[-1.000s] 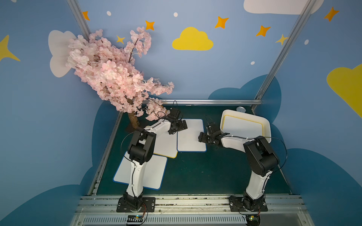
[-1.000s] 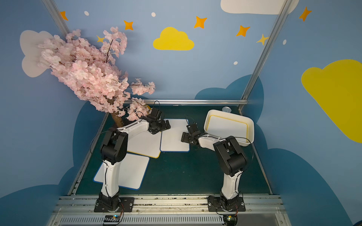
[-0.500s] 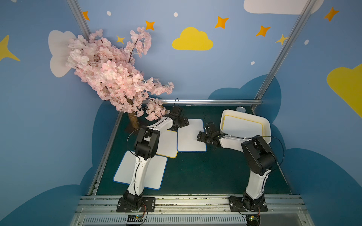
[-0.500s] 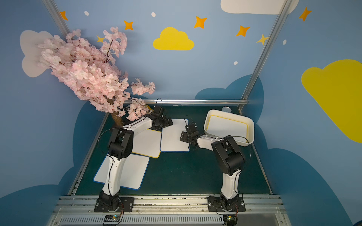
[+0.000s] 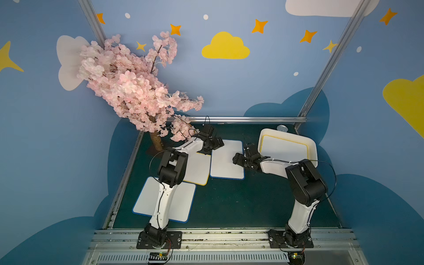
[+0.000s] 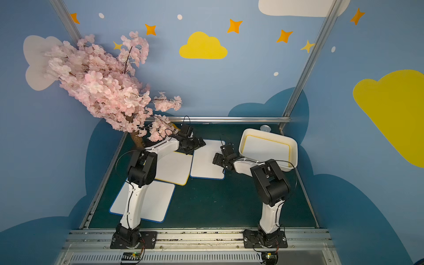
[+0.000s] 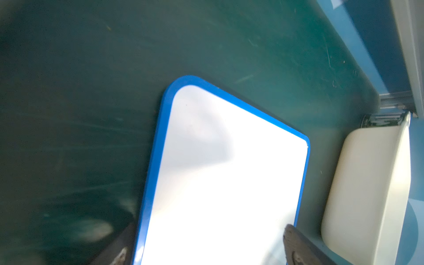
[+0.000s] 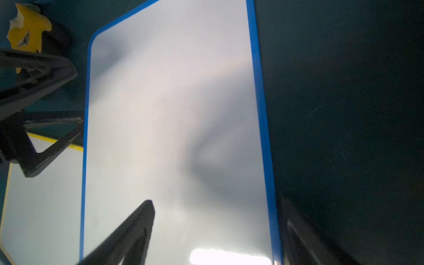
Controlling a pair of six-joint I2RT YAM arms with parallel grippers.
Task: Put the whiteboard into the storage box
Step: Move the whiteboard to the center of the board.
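At far right on the bench point(image 5: 229, 202), the storage box point(image 5: 289, 135) held one yellow-edged board point(image 5: 284, 150); three more lay outside. Nearest it, the blue-edged whiteboard point(image 5: 226, 160) lay flat, left fingers point(image 7: 296, 250) spread wide at its far corner, right fingers point(image 8: 135, 231) open astride its edge, neither gripping yet.

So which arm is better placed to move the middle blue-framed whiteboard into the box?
Right, probably: the right gripper stands open astride the blue-framed whiteboard edge nearest the storage box; the left gripper is farther.
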